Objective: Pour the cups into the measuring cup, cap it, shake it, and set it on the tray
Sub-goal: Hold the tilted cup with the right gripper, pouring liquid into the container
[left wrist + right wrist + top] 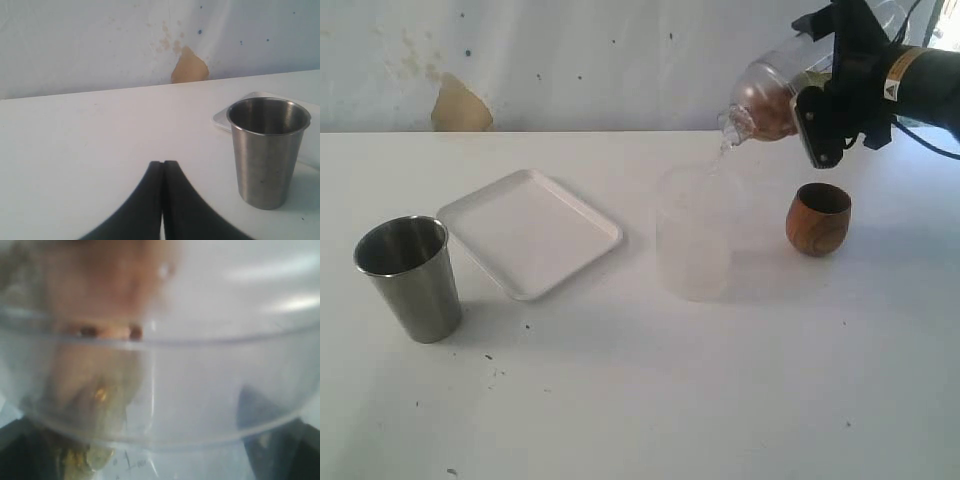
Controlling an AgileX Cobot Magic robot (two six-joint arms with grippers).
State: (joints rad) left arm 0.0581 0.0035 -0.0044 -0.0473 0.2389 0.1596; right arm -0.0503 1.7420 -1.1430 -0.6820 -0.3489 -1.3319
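- The right gripper (812, 118) is high over the right side of the table (620, 400). Its jaws stand wide and clamp a clear bottle (768, 92) between them.
- The bottle is in the air, not on the table. It lies almost on its side, with the open neck pointing left and a little down.
- Inside the clear wall there is brown content, gathered toward the neck end.
- In the right wrist view the bottle fills nearly the whole picture and is blurred. Brown colour shows through it, but no detail can be read.
- Just under the neck stands a frosted cup (692, 250), upright on the table near the middle. A thin stream falls into it.
- The wooden cup (818, 218) stands upright to the right of the frosted cup, close to it but not touching, below the right gripper.
- The tray (530, 232) lies flat on the table, left of the frosted cup, and nothing is on it.
- The steel tumbler (408, 275) stands upright at the far left, just beside the near-left edge of the tray.
- The left gripper (162, 200) has its two black fingers pressed together with nothing between them. It is well above the table.
- In the left wrist view the steel tumbler (267, 150) is near this gripper but apart from it, and the rim of the tray (222, 119) shows behind it.
- A tan patch (460, 105) is on the wall behind the table.
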